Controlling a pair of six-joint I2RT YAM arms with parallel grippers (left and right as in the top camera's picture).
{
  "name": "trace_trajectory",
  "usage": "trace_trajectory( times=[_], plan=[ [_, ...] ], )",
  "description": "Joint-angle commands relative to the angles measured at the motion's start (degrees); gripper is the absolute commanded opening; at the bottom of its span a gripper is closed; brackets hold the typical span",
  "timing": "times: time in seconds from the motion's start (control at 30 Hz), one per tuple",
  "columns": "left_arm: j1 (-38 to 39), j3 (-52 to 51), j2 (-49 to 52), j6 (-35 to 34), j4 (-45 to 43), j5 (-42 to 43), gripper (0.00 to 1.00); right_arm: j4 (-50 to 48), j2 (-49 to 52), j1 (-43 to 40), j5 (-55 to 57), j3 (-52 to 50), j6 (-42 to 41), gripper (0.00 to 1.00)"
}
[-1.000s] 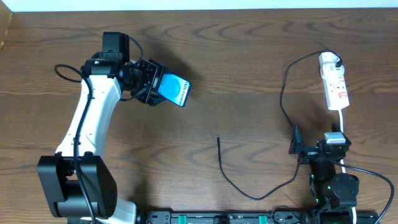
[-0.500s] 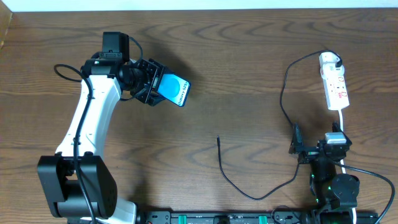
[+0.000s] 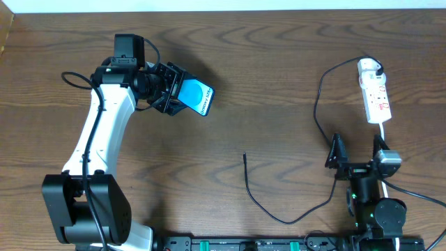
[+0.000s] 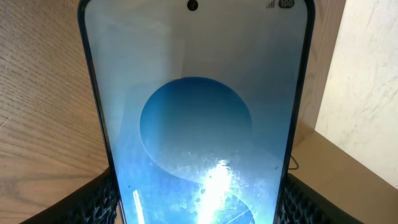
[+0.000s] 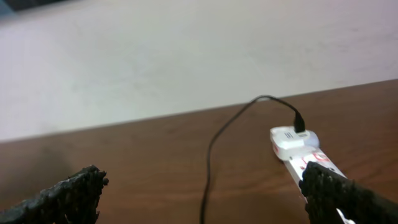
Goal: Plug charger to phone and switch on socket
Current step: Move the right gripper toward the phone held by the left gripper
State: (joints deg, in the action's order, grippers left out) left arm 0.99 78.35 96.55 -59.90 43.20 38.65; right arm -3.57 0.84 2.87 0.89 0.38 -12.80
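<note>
My left gripper (image 3: 171, 93) is shut on the phone (image 3: 196, 99), a slim black-edged smartphone with a bright blue screen, held tilted above the table at the back left. The phone fills the left wrist view (image 4: 196, 118) between the finger pads. The charger cable (image 3: 317, 118) runs from its white plug in the socket (image 3: 374, 90) down and round to its connector tip (image 3: 244, 155), which lies loose on the table centre. My right gripper (image 3: 357, 152) is open and empty, near the front right. In the right wrist view the socket (image 5: 298, 149) and cable (image 5: 214, 146) lie ahead.
The socket's white cord (image 3: 384, 136) runs down toward the right arm base. A pale wall borders the table's far edge (image 3: 223, 8). The wooden table (image 3: 265, 70) lies between phone and socket.
The right gripper has tilted up. The left gripper has barely moved the phone.
</note>
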Motion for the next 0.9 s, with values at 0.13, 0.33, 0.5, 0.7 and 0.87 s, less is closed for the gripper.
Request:
trace_trajectory(
  times=[0.13,0.33,0.5,0.7,0.87],
  plan=[
    [0.1,0.3,-1.2,0.9,-0.2,1.4,0.07,-3.6,-0.5,0.4,-0.1,1.4,-6.1,0.99],
    [0.1,0.3,-1.2,1.0,-0.2,1.4,0.07,1.9,2.8,0.3,-2.3,7.6,-8.6,0.99],
    [0.1,0.3,-1.2,1.0,-0.2,1.4,0.07,5.0,11.0,-0.2,-6.2,14.4,-8.3,0.99],
    [2.1,0.3,-1.2,1.0,-0.3,1.0,0.07,6.0,26.1,-1.2,-18.9,23.9,-8.4,0.99],
    [4.2,0.3,-1.2,0.9,-1.0,-0.6,0.07,6.2,41.0,-1.4,-32.5,31.8,-8.4,0.99]
  ],
)
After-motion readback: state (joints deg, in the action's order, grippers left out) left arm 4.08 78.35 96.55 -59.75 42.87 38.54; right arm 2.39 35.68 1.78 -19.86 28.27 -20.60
